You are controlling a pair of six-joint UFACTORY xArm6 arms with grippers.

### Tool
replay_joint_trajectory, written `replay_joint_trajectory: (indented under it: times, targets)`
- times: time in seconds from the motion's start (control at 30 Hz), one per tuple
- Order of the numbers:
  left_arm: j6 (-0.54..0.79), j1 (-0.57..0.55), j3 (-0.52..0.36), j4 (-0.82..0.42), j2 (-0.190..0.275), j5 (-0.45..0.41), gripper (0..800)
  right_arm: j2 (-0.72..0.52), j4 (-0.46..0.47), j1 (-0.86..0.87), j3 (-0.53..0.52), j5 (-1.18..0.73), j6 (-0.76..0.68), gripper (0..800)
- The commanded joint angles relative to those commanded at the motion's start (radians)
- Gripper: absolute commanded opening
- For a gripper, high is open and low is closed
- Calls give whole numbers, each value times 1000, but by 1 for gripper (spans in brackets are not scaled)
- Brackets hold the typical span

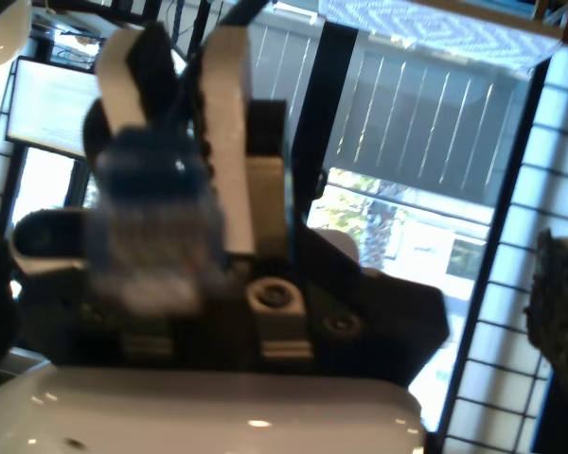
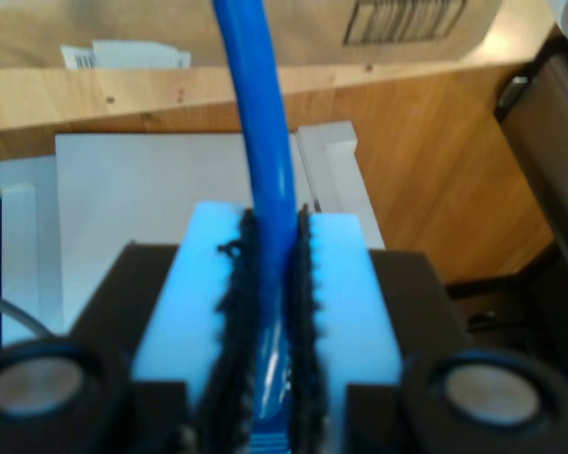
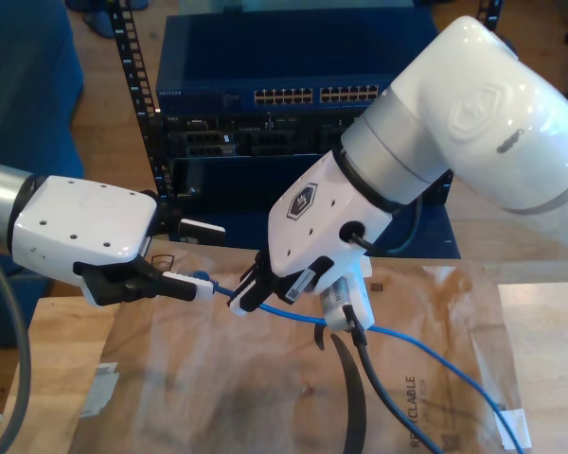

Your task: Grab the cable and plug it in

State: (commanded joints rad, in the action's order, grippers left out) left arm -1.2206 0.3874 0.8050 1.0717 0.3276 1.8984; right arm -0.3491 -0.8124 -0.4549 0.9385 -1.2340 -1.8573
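Observation:
The bright-blue cable [image 3: 426, 352] runs over the brown paper from the exterior view's lower right up to both grippers. My second gripper [image 3: 246, 295], on the big white arm at the exterior view's right, is shut on the cable [image 2: 256, 123], which passes between its blue-lit pads [image 2: 341, 274]. My first gripper [image 3: 191, 284], on the arm at the exterior view's left, is level and shut on the cable's plug end [image 3: 204, 281]. That plug is a blue blur [image 1: 156, 189] between the white fingers [image 1: 227, 123]. The two grippers are only a short length of cable apart.
A blue rack unit with rows of ports [image 3: 303, 95] stands behind the table, with black rack rails [image 3: 137, 85] beside it. A thick black cable [image 3: 355, 397] hangs from the second arm. Brown paper [image 3: 199, 388] covers the wooden table [image 3: 549, 331]. White flat boxes [image 2: 161, 189] lie below my second gripper.

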Motion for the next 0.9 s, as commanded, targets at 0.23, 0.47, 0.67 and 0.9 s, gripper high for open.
replay_joint_trajectory:
  times: [0.23,0.47,0.67,0.9]
  targets:
    - [38,18,-2,2,0,23,716,0,-83,63,0,-58,29,2]
    - [44,20,-2,2,0,44,638,0,-110,83,-2,-78,41,4]
    - [43,21,-2,2,0,46,523,0,-110,86,-8,-78,41,6]
    - [44,55,-2,40,-8,48,443,0,-110,86,-12,-78,41,6]
